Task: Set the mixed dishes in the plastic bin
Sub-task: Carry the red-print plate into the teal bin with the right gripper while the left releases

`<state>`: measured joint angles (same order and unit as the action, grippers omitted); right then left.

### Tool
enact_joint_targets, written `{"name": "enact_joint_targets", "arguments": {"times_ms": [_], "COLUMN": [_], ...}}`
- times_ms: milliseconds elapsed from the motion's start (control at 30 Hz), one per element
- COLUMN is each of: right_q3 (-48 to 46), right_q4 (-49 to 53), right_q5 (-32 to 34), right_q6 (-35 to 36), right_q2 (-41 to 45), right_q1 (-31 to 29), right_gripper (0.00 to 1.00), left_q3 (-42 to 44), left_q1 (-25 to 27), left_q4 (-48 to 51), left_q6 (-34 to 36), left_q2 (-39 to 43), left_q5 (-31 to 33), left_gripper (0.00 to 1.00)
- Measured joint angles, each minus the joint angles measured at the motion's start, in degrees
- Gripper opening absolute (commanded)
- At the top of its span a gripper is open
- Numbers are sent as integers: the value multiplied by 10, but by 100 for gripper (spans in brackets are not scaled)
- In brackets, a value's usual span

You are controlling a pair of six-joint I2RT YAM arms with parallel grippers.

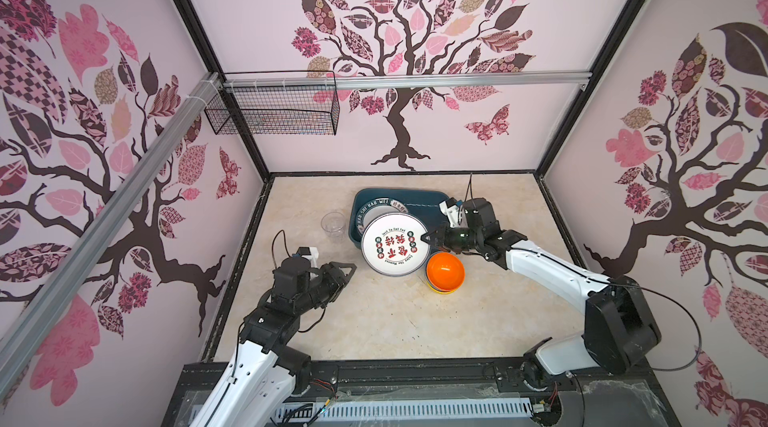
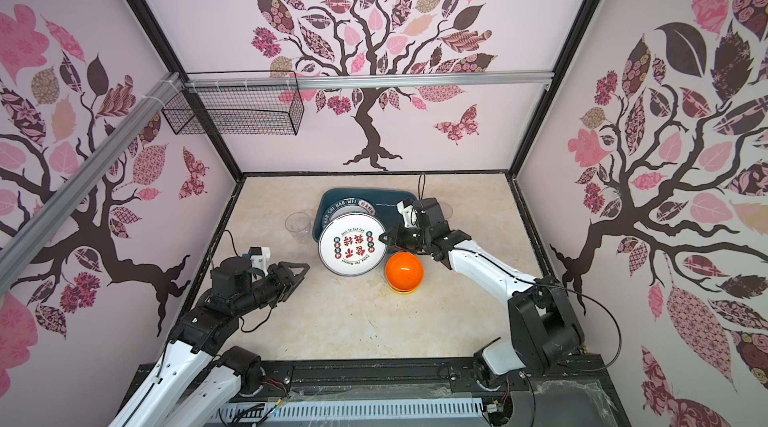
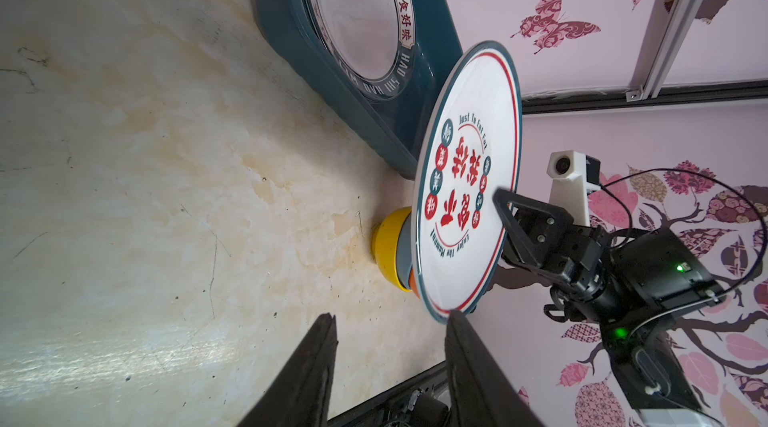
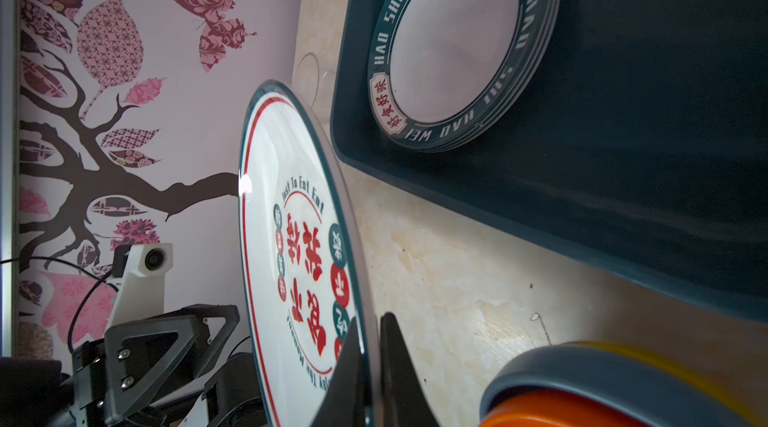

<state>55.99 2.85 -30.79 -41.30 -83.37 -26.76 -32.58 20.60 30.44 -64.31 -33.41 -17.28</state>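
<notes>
White round plate printed with red Chinese characters (image 1: pixel 394 243): in both top views pinched at the rim by the right jaws, held off the tabletop (image 1: pixel 374 321), not yet in the dark teal rectangular plastic bin (image 1: pixel 430 197) just beyond those jaws. Teal-rimmed white plates (image 1: pixel 376 213) already lie in it. Stacked orange, blue and yellow bowls (image 1: pixel 444 273) beside the right jaws, clear plastic cup (image 1: pixel 333 224) between left jaws and bin: both left to do.
Left wrist: left jaws spread, empty, plate rim just ahead.
Right wrist: right jaws clamped on plate rim. Maybe halfway, my guess.

Top views overhead; wrist views (close) share plate (image 3: pixel 465 113).
</notes>
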Motion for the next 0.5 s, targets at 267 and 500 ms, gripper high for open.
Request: {"name": "enact_joint_targets", "arguments": {"times_ms": [267,500], "right_q3": [79,150], "right_q4": [11,27], "right_q5": [34,68], "right_q6": [10,12], "right_q2": [-66,-150], "right_q1": [34,45], "right_gripper": [3,3], "left_q3": [0,0], "left_q1": [0,0], "left_q4": [23,34], "left_q6": [4,5], "left_q2": [13,23], "left_q5": [16,18], "left_gripper": [62,65]}}
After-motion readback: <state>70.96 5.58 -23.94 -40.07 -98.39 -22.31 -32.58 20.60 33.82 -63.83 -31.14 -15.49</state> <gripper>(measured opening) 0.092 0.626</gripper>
